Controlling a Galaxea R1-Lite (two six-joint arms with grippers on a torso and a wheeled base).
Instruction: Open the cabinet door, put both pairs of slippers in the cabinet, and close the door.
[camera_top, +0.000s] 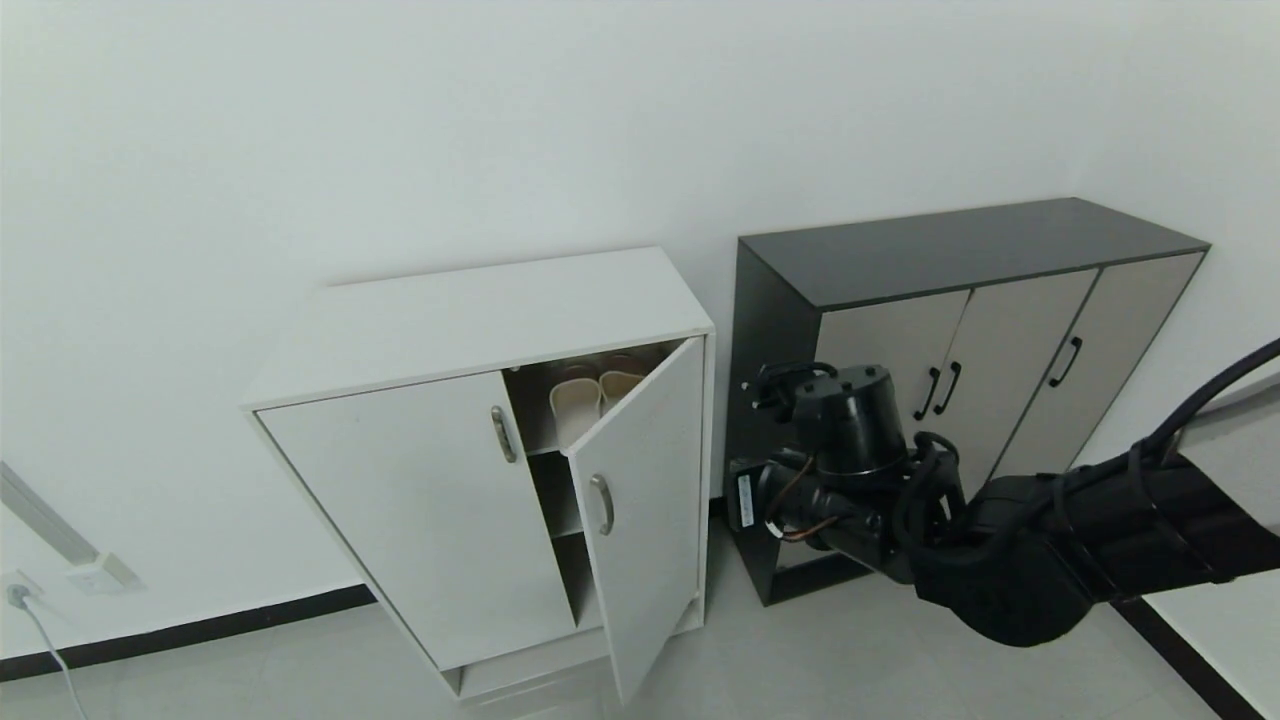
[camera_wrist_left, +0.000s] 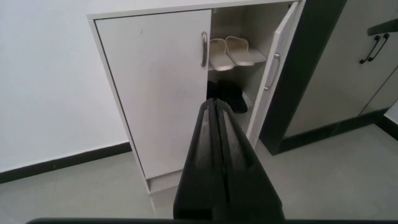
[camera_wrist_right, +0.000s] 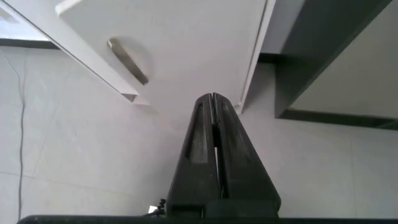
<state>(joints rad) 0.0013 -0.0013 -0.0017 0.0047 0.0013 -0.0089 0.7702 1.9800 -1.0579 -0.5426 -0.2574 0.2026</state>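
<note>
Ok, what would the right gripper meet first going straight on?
Most likely the outer face of the half-open white cabinet door, beside its curved metal handle. The shut right gripper points at that panel, though the gap is hard to judge.

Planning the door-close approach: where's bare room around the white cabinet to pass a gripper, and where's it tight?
Free: floor before the closed left door; floor between the open right door and the black cabinet; the white cabinet's top. Tight: the gap between the two doors is narrow, and behind it the beige slippers and dark slippers occupy their shelves.
</note>
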